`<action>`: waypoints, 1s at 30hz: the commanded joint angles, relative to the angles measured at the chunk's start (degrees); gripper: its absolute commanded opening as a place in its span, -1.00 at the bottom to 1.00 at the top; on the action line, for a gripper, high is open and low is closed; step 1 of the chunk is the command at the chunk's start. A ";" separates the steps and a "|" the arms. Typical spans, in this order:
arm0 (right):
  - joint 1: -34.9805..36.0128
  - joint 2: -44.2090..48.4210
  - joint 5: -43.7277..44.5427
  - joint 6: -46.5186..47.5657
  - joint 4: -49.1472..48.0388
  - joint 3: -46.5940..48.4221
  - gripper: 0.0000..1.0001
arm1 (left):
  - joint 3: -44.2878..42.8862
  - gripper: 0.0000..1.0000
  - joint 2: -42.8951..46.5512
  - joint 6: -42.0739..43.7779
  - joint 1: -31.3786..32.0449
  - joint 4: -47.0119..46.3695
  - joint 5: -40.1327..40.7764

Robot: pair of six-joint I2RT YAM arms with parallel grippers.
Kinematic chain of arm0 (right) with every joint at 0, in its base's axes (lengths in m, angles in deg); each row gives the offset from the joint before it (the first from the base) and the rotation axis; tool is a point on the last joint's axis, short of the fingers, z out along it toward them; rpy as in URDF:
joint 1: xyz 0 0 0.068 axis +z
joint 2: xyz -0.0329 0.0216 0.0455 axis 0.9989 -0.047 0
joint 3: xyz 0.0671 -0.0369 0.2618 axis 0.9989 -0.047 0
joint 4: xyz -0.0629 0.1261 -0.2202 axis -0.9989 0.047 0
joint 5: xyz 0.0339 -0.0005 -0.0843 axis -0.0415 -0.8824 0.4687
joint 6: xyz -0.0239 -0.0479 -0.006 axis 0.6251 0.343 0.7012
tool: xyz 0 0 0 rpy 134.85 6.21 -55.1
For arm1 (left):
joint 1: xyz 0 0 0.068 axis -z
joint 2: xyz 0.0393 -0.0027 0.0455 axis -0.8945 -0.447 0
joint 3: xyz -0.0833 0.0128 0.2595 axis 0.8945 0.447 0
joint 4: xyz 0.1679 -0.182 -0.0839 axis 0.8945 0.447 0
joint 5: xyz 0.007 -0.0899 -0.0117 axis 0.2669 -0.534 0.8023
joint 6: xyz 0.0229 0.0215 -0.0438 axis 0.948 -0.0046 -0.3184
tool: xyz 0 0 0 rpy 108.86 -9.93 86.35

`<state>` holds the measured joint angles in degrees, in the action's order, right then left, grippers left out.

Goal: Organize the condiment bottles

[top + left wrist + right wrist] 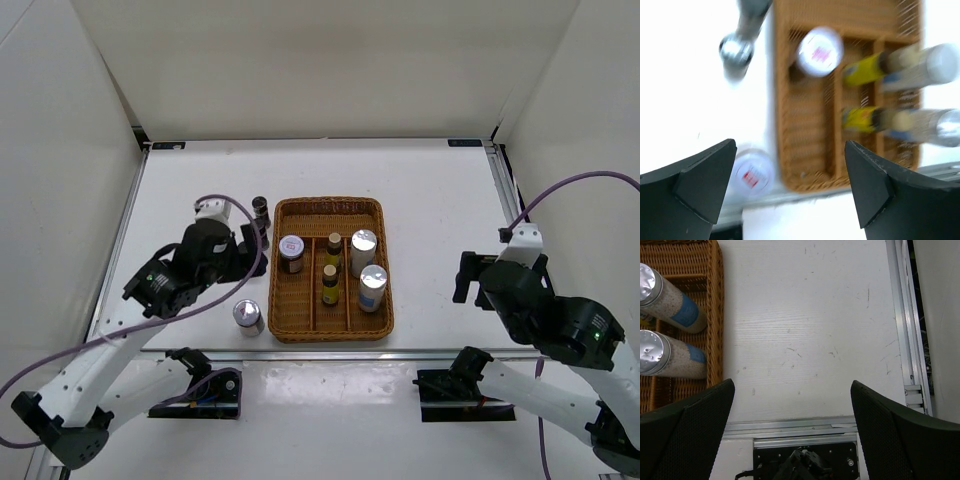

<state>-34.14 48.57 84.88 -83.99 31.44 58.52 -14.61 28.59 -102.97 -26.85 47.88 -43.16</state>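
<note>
In the top view a dark black-capped jar (261,212) stands left of the wicker basket (283,330). A silver-lidded red-labelled jar (248,316) stands on the table by the basket's front left corner. A second one (291,252) sits in the left compartment, two amber bottles (333,247) (329,285) in the middle, two silvery cylinders (363,250) (373,287) on the right. My left gripper (254,243) is open and empty above the table beside the basket; its blurred wrist view shows the outside jar (752,173) and dark jars (742,40). My right gripper (463,275) is open and empty. Another dark jar stands next to the first.
The right wrist view shows the basket's right wall (716,315), both cylinders (670,302) (670,357) and bare table out to a metal rail (902,340). White walls enclose the table. The arm bases sit at the near edge.
</note>
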 commanded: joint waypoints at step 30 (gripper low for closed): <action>0.18 -2.19 0.31 0.51 -2.12 -0.25 1.00 | 14.76 -0.01 -3.45 -17.97 0.75 6.30 -4.15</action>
<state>-34.14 46.66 84.64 -83.86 31.07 58.50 2.25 22.93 -120.09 -26.45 54.90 -46.61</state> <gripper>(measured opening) 0.998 0.702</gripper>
